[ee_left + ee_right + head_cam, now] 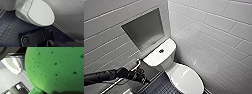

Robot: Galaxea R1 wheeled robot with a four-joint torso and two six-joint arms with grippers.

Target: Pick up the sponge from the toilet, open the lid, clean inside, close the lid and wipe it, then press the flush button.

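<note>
The white toilet (170, 63) stands in the corner with its lid (188, 79) down over the bowl. The dark round flush button (161, 51) sits in the middle of the tank top. My left arm reaches in from the left, and my left gripper (141, 76) hangs shut and empty beside the tank, over the floor. From the left wrist, the shut lid (40, 12) lies just beyond the gripper. In the right wrist view the bright green sponge (56, 68) is very close, with my right gripper shut on it and the toilet (13, 65) behind it.
A metal grab bar (134, 67) runs along the left wall just by my left arm. A recessed niche (145, 30) sits above the tank. White tiled walls close in on both sides. The floor (10, 28) is dark blue mosaic tile. A paper holder (18, 87) hangs on the wall.
</note>
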